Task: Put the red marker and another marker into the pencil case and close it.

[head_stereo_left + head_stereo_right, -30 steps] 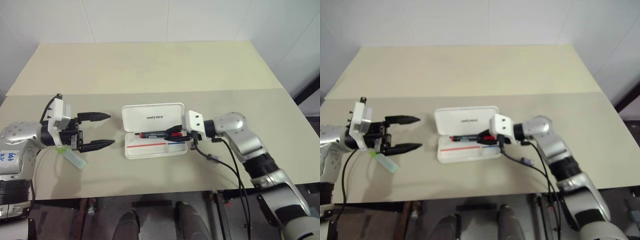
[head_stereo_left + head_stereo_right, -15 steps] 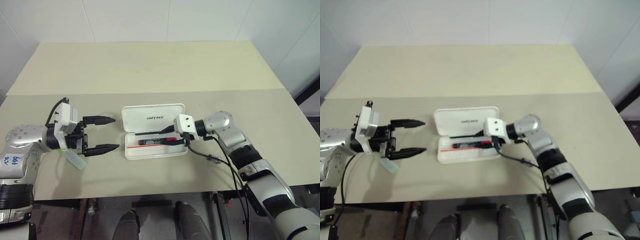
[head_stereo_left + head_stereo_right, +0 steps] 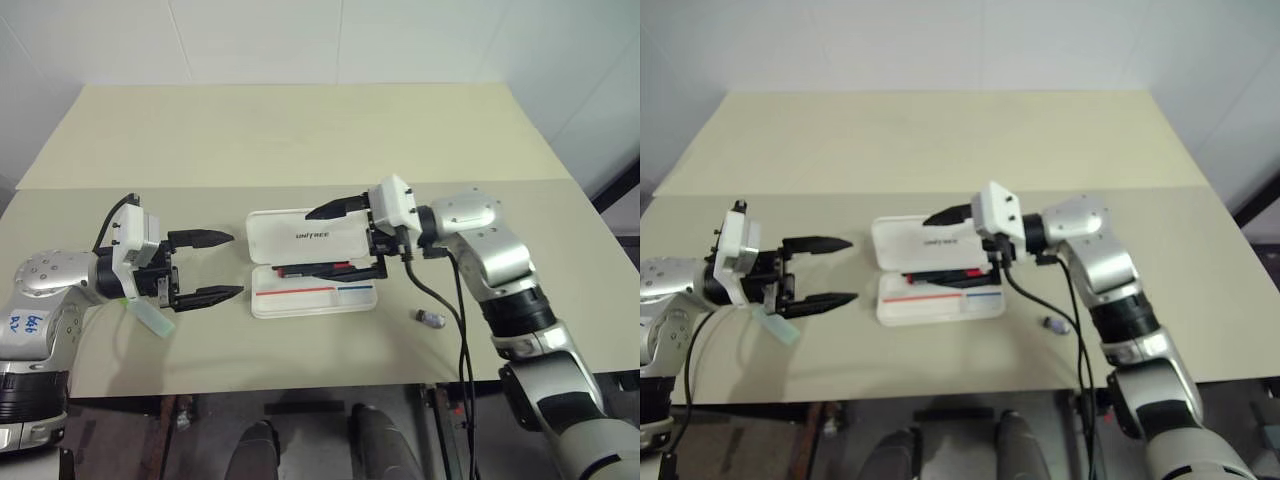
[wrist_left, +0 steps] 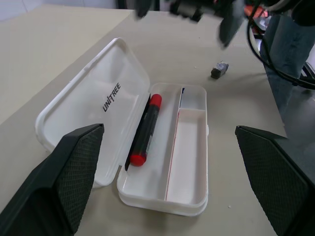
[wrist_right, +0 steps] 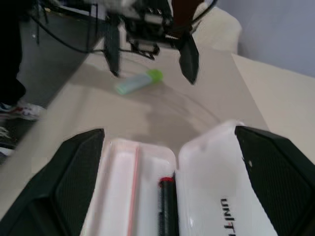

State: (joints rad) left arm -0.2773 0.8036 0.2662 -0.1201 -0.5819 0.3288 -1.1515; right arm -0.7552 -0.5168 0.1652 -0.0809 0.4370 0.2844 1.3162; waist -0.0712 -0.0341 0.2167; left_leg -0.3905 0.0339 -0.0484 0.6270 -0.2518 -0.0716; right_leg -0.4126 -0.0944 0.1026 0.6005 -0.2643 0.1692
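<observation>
Red marker (image 4: 143,131) in pencil case (image 4: 187,162) (highlighter (image 3: 152,316) half-hidden).

The green highlighter (image 3: 152,318) is partly covered by the left tool (image 3: 222,266) (its cap end is hidden). The small dark object (image 3: 430,319) beside the cable cannot be identified. The pencil case (image 5: 162,196) is cut off by the right wrist view's edge.

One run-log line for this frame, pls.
red marker: in open pencil case | green highlighter: on table beside left gripper | left fingers: open, empty | right gripper: open above case
</observation>
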